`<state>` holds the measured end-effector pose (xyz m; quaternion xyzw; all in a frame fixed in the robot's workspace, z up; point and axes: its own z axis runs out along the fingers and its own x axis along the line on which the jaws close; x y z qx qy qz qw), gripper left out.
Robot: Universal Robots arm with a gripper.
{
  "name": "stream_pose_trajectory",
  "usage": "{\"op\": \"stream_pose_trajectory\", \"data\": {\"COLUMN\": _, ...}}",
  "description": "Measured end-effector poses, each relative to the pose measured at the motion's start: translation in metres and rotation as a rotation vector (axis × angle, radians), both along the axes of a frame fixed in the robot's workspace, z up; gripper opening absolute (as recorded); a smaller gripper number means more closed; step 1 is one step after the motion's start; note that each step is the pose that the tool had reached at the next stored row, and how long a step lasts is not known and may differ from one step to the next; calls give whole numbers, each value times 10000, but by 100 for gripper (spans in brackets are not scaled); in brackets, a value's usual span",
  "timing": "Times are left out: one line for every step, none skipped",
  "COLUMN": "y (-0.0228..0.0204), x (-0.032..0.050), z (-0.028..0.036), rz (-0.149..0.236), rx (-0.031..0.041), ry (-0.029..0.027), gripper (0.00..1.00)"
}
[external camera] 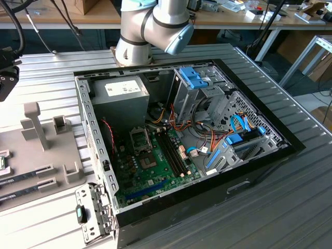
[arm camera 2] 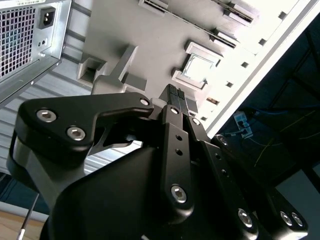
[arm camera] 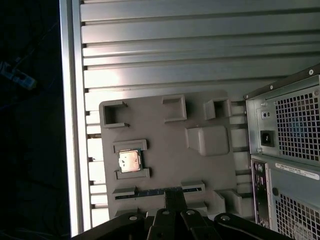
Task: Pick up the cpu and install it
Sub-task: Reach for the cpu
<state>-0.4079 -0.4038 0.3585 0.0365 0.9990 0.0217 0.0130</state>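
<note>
The cpu (arm camera: 129, 161), a small square chip with a silvery top, lies flat in a raised holder on the grey fixture plate (arm camera: 165, 125) beside the computer case. In the second wrist view the cpu (arm camera 2: 198, 67) shows as a bright square just beyond the fingertips. My gripper (arm camera: 174, 196) hangs above the plate, off to one side of the chip and not touching it. Its fingers (arm camera 2: 173, 95) are pressed together, shut on nothing. The motherboard (external camera: 155, 166) lies inside the open case, with its dark socket frame (external camera: 140, 138) near the power supply.
The open case (external camera: 181, 145) holds a grey power supply (external camera: 119, 93), drive cages with blue clips (external camera: 194, 78) and bundles of cables. The plate (external camera: 46, 155) carries upright posts and slots with long memory sticks (external camera: 23, 175). The arm's base (external camera: 135, 46) stands behind the case.
</note>
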Motion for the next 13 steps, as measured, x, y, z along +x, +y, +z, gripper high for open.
{"op": "stream_pose_trajectory", "data": {"y": 0, "x": -2, "z": -2, "rz": 0, "rx": 0, "ry": 0, "gripper": 11}}
{"op": "stream_pose_trajectory", "data": {"y": 0, "x": -4, "z": -3, "rz": 0, "rx": 0, "ry": 0, "gripper": 11}}
{"op": "stream_pose_trajectory", "data": {"y": 0, "x": -8, "z": -6, "rz": 0, "rx": 1, "ry": 0, "gripper": 11}}
{"op": "stream_pose_trajectory", "data": {"y": 0, "x": -11, "z": -9, "rz": 1, "rx": 0, "ry": 0, "gripper": 11}}
{"op": "stream_pose_trajectory", "data": {"y": 0, "x": -13, "z": -11, "rz": 0, "rx": 0, "ry": 0, "gripper": 11}}
{"op": "stream_pose_trajectory", "data": {"y": -1, "x": -15, "z": -12, "rz": 0, "rx": 0, "ry": 0, "gripper": 11}}
{"op": "stream_pose_trajectory", "data": {"y": 0, "x": -16, "z": -14, "rz": 1, "rx": 1, "ry": 0, "gripper": 11}}
{"op": "stream_pose_trajectory", "data": {"y": 0, "x": -18, "z": -16, "rz": 0, "rx": 0, "ry": 0, "gripper": 11}}
{"op": "stream_pose_trajectory", "data": {"y": -1, "x": -19, "z": -17, "rz": 1, "rx": 0, "ry": 1, "gripper": 11}}
{"op": "stream_pose_trajectory", "data": {"y": -1, "x": -21, "z": -19, "rz": 0, "rx": -1, "ry": 2, "gripper": 11}}
{"op": "stream_pose_trajectory", "data": {"y": -1, "x": -24, "z": -23, "rz": 0, "rx": 0, "ry": 0, "gripper": 11}}
{"op": "stream_pose_trajectory", "data": {"y": -1, "x": -27, "z": -27, "rz": 0, "rx": 1, "ry": -1, "gripper": 11}}
{"op": "stream_pose_trajectory", "data": {"y": 0, "x": -31, "z": -30, "rz": 0, "rx": 1, "ry": -1, "gripper": 11}}
